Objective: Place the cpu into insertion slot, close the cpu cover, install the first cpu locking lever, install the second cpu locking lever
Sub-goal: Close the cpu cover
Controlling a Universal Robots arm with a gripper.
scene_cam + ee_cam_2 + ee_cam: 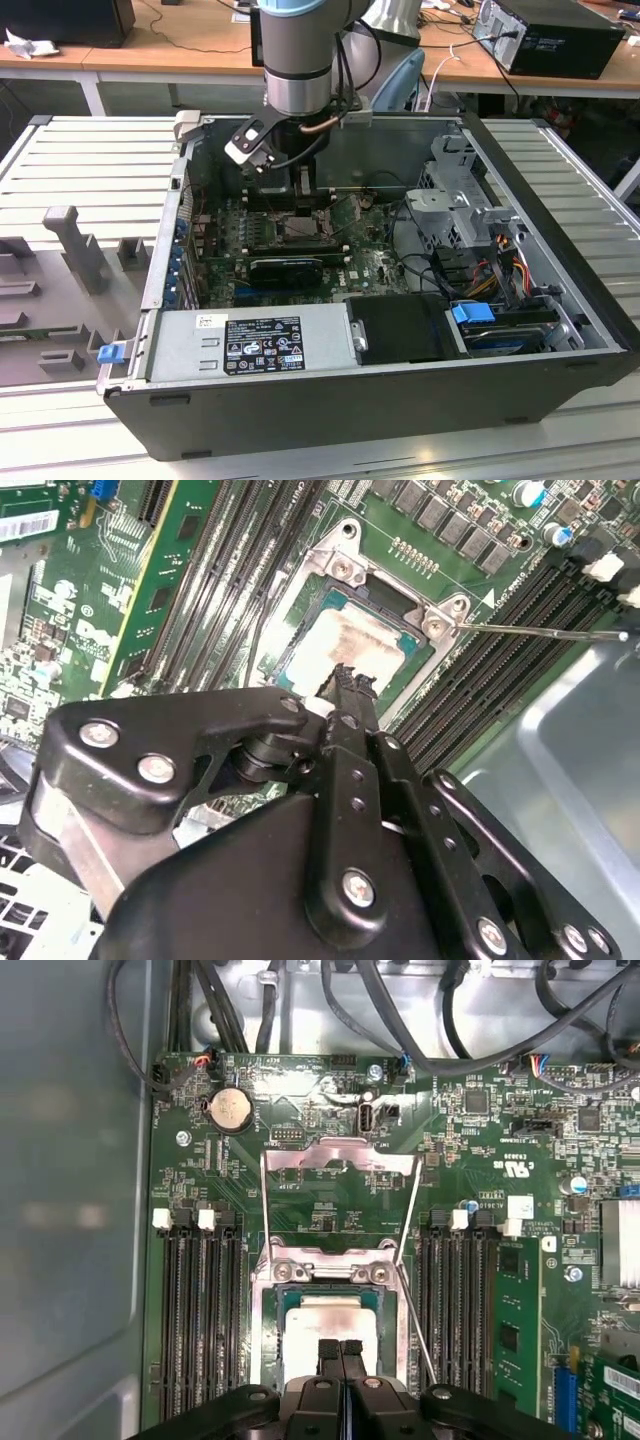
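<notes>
The black pincer (340, 1352) hangs with its fingers pressed together, gripping nothing. Its tips are just over the small flat square cpu (325, 1318), whose pale metal top is smeared; I cannot tell whether they touch it. The cpu lies flat in the square, silver-rimmed insertion slot (263, 1325) on the green circuit board (450, 1175). The thin silver-framed cpu cover (340, 1155) stands swung open. The chip looks light, stiff and fragile, and is best held by opposite edges.
</notes>
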